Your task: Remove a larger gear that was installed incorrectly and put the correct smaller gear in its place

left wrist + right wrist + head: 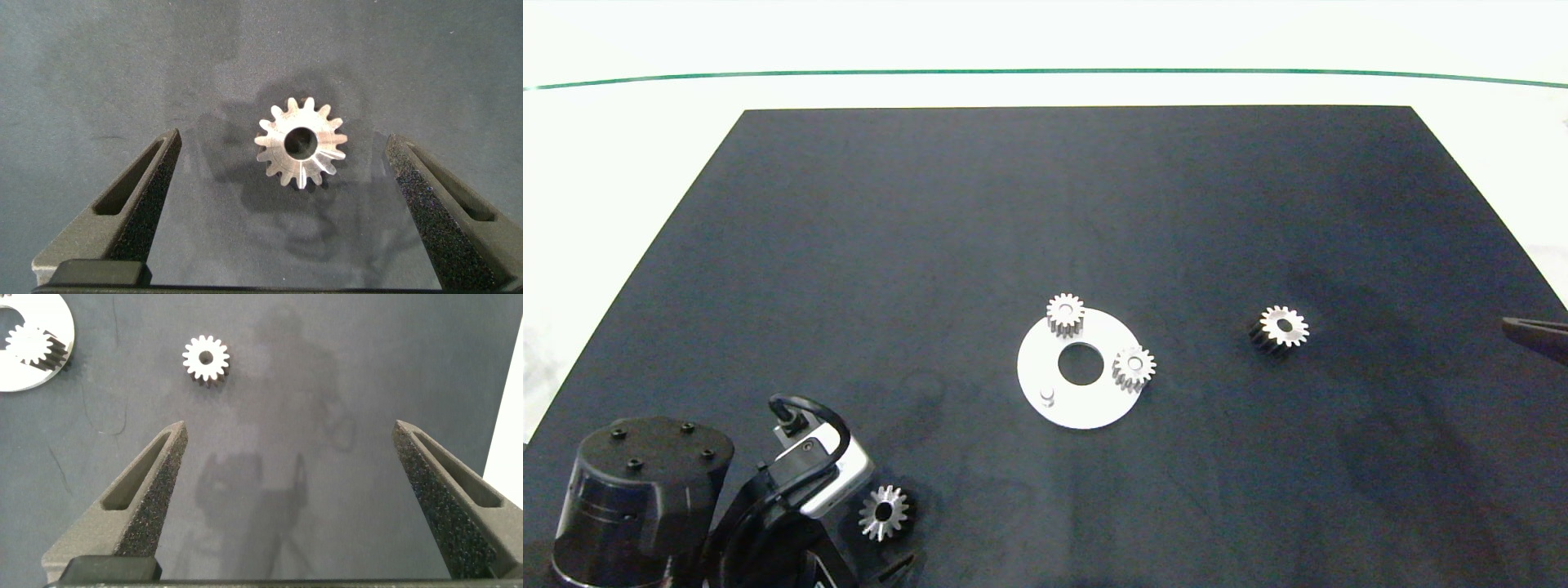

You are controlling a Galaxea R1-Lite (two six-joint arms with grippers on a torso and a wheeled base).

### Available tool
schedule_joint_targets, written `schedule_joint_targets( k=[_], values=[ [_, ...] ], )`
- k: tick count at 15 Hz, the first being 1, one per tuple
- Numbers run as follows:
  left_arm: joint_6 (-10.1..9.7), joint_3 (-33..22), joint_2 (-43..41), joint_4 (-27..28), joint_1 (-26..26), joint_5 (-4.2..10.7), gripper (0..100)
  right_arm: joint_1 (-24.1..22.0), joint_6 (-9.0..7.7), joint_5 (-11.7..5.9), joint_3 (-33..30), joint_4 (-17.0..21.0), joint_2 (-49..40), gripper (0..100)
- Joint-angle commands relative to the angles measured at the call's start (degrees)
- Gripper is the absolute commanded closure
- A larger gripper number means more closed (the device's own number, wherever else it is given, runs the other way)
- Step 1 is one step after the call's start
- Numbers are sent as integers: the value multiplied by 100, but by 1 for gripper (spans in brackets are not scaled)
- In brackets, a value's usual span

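Observation:
The smaller gear (885, 512) (301, 152), silver with a wide dark bore, lies flat on the black mat at the near left. My left gripper (282, 137) hangs open just over it, one finger on each side and both apart from it. The larger gear (1282, 327) (204, 358), with a small centre hole and a dark flank, lies on the mat to the right of the round white plate (1037, 363). My right gripper (288, 429) is open and holds nothing, some way short of that gear; only a fingertip (1535, 333) shows at the head view's right edge.
The plate carries two stubby-toothed small gears (1065, 314) (1134, 367), a wide centre hole and a bare peg (1047, 397). The left arm's wrist (792, 490) fills the near left corner. The black mat (1013, 204) is bordered by white table.

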Motion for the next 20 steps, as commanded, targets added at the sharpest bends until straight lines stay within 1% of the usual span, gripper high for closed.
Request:
schedule_joint_targets(
  k=[1,4,7,9,20],
  values=[
    [10,16,104,-33,-1,1,0,-35,-10,6,-1,11,11,0],
    [18,25,165,-51,-1,1,0,-70,-10,6,-1,11,11,0],
    [18,16,236,-86,-1,9,5,-70,-10,6,-1,2,20,0],
    [18,51,306,-218,-1,9,10,-70,-10,6,-1,11,20,0],
    [18,51,394,-235,-1,1,32,-70,-10,6,-10,2,29,0]
  ],
)
